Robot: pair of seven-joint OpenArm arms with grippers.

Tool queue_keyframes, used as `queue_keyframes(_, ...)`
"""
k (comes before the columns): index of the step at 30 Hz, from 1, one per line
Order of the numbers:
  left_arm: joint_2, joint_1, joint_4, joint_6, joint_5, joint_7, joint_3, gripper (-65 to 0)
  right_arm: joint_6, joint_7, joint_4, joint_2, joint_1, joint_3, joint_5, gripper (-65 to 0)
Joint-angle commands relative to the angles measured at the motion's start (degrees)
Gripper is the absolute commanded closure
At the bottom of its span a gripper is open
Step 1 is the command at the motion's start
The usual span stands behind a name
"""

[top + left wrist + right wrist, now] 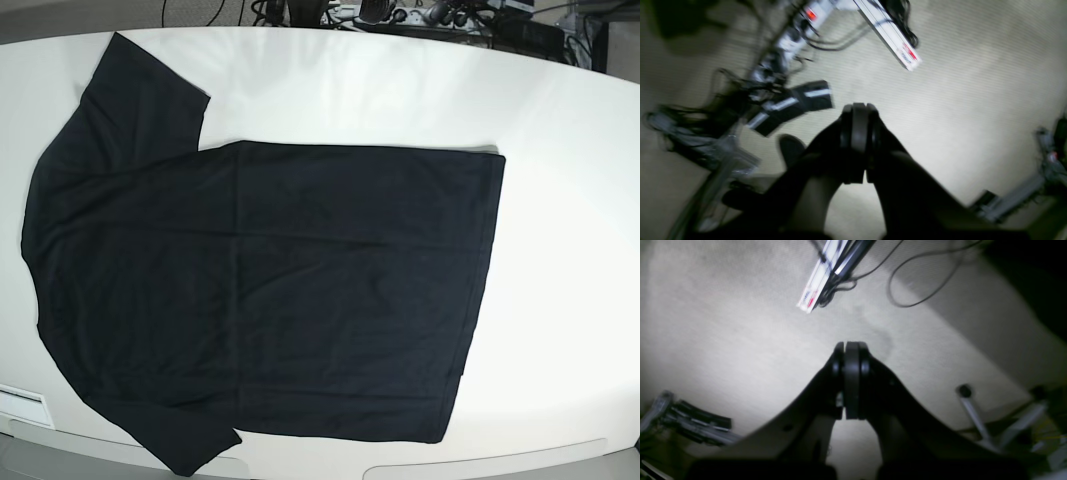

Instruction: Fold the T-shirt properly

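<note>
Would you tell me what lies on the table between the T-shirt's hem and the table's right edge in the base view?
Nothing: the base view shows only bare white table between the T-shirt hem and that edge.

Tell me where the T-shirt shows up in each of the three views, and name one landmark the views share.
Base: the T-shirt lies spread flat on the white table, filling most of the frame, sleeves toward the left.
Left wrist: not in view.
Right wrist: not in view.
Shared landmark: none across all three; both wrist views show the same white bar with a red mark on the floor.
</note>
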Motion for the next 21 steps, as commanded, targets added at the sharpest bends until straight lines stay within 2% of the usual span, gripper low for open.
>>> queue_keyframes(1, -0.96, 2.89, 3.17, -0.37, 0.33, -0.07, -1.33, 0.0, -0.26, 0.02, 2.91, 0.22, -3.06, -0.13, -0.83, 0.0)
queue_keyframes(5, -2.27, 8.61, 12.13, -0.85, 1.66, 0.83, -8.41, 0.0, -2.32, -1.09, 10.45, 0.26, -3.87, -0.13, -5.60, 0.0)
queue_keyframes(8, -2.25, 11.50, 18.71, -3.30, 1.97, 2.54, -14.40, 0.0, -2.67, -5.97, 14.43, 0.26, -3.87, -0.11, -6.97, 0.0)
queue_keyframes(10, -2.27, 12.66, 22.69, -3.87, 2.01, 3.06, -18.40, 0.0, -2.69, -5.99, 16.17, 0.26, -3.87, -0.13, -7.93, 0.0)
queue_keyframes(16, -2.29, 9.94, 30.58, -6.97, 5.20, 1.70, -29.70, 0.0, -2.64, -5.53, 18.64, 0.26, -3.87, -0.11, -8.28, 0.0)
queue_keyframes(18, -3.04, 6.43, 30.58, -10.12, 5.40, 1.33, -32.41, 0.0, -2.62, -5.51, 19.39, 0.26, -3.87, -0.11, -8.31, 0.0)
queue_keyframes(21, -6.91, 0.31, 28.89, -16.74, 5.95, 0.28, -33.42, 0.0, -2.67, -5.53, 20.39, 0.33, -3.87, -0.07, -8.44, 0.0)
